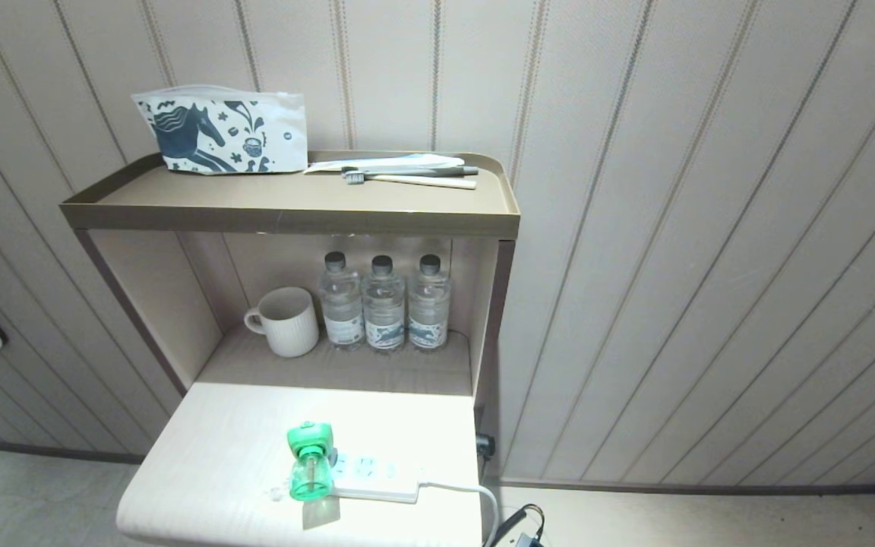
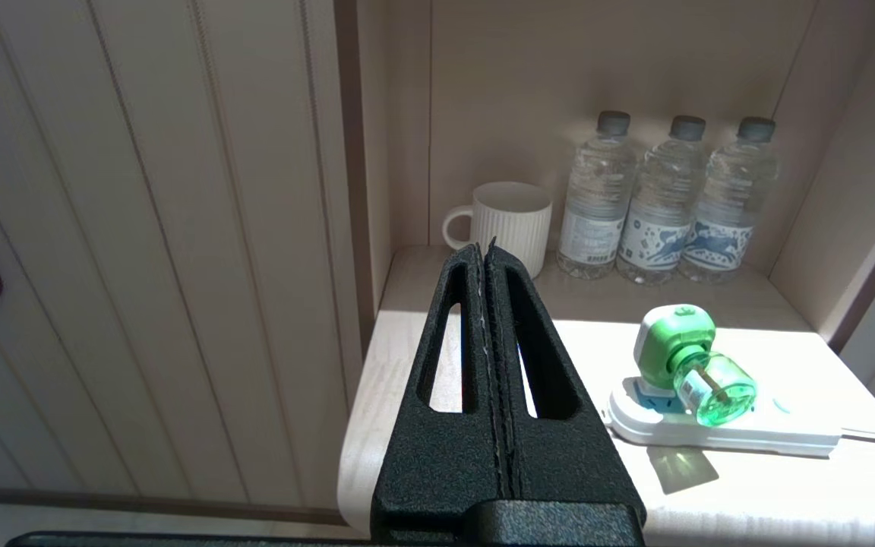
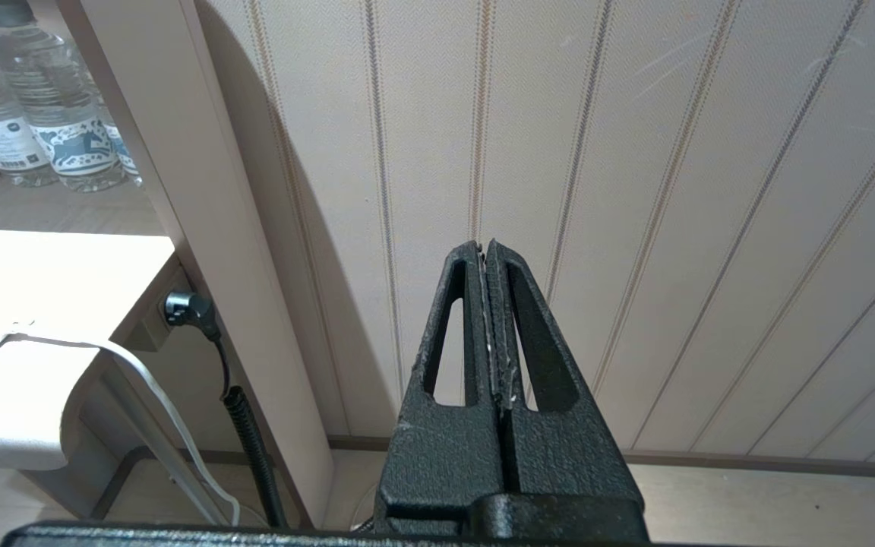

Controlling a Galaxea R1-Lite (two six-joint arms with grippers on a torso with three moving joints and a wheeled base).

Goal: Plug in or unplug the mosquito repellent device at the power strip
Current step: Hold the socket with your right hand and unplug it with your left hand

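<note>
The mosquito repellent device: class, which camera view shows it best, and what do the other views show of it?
The left wrist view: the mosquito repellent device appears large, plugged into the power strip, green head and green bottle clear. The head view shows it smaller from above. The right wrist view misses it entirely.

Mosquito repellent device plugged into the power strip

The mosquito repellent device (image 1: 309,460), green-topped with a translucent green bottle, is seated in the end socket of the flat white power strip (image 1: 377,475), which is laid near the tabletop's front edge.

Striped panelled wall (image 1: 711,228) behind a brown-topped shelf unit (image 1: 293,209), pale floor (image 1: 711,520).
</note>
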